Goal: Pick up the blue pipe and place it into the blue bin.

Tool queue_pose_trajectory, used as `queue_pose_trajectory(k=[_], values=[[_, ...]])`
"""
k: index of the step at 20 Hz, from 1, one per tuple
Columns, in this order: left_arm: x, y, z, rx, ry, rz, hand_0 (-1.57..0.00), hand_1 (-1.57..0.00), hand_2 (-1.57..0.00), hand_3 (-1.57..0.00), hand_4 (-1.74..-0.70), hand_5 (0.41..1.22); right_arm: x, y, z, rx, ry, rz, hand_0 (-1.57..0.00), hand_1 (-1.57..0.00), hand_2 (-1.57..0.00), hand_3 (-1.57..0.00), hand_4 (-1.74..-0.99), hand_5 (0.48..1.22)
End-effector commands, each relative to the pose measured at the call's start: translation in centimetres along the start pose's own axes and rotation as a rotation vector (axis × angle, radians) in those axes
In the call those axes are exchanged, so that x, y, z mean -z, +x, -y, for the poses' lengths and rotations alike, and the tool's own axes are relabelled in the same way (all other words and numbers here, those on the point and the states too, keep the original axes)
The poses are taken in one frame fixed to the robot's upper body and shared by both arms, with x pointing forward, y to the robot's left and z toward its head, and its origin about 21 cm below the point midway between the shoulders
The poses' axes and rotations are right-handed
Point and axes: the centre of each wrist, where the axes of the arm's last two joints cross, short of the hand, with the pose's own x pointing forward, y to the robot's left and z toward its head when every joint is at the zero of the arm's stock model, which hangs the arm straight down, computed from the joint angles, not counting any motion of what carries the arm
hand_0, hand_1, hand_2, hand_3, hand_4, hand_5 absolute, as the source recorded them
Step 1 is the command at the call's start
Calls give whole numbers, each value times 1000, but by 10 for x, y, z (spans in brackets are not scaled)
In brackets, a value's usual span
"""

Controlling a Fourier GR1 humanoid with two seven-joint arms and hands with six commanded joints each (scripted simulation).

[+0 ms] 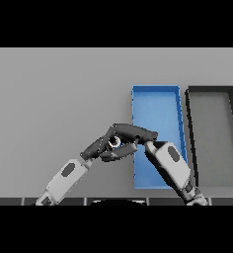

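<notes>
Head view: the blue pipe [114, 142] is seen just left of centre frame, only a small bluish end showing, enclosed by dark fingers. The right hand [133, 133], reaching leftward from the lower right, is curled over it; the left hand [102, 147], coming from the lower left, meets it at the same spot, and whether its fingers grip cannot be told. The blue bin [158, 94] lies right of centre, its left wall just beside the hands; a dark bin [211, 90] stands further right. The step is judged to be the handover from the left hand to the right. Next, a release by the left hand and a short carry rightward over the bin wall are called for.
</notes>
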Motion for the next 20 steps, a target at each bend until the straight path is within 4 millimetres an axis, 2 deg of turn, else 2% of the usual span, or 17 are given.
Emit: queue_pose_trajectory(k=[1,4,7,8,10,12,13,15,17,20], values=[[-2,-2,2,-24,3,20,-1363,-1344,-1254,-1312,-1686,1221,1,-1,-1,-9,0,16,-1392,-1388,-1396,-1320,-1452,968],[-1,3,-3,-29,-3,2,-1464,-1455,-1372,-1438,-1713,1221,0,4,1,-110,3,29,-1479,-1477,-1482,-1442,-1457,1092],[-3,2,-4,-40,-1,24,-1516,-1512,-1388,-1503,-1727,1221,2,5,-3,-93,-13,44,-1524,-1523,-1525,-1505,-1475,1155],[-6,1,-6,-17,2,37,-1435,-1354,-1221,-1333,-1648,1221,1,5,-2,-73,-21,53,-1533,-1533,-1534,-1518,-1480,1168],[-8,2,-12,84,-41,27,-925,-866,-781,-853,-1415,1221,-1,3,-2,-49,-31,66,-1547,-1546,-1548,-1537,-1487,1187],[-7,2,-15,142,-97,5,-592,-554,-500,-546,-1216,1221,2,7,-2,-58,-24,33,-1556,-1555,-1556,-1549,-1490,1199],[-7,2,-12,161,-113,8,-473,-443,-399,-436,-1143,1187,1,7,-5,-60,-17,36,-1559,-1558,-1559,-1554,-1491,1204],[-10,0,-11,177,-110,22,-303,-283,-255,-279,-1041,1020,2,7,-6,-55,-5,47,-1563,-1563,-1563,-1560,-1493,1210],[-9,-3,-14,201,-99,-35,-193,-181,-163,-178,-968,849,0,6,-9,-56,-5,98,-1566,-1566,-1566,-1564,-1495,1214],[-10,-1,-14,205,-89,-56,-98,-92,-83,-91,-898,697,2,10,-7,-82,-21,94,-1568,-1568,-1568,-1567,-1496,1217]])
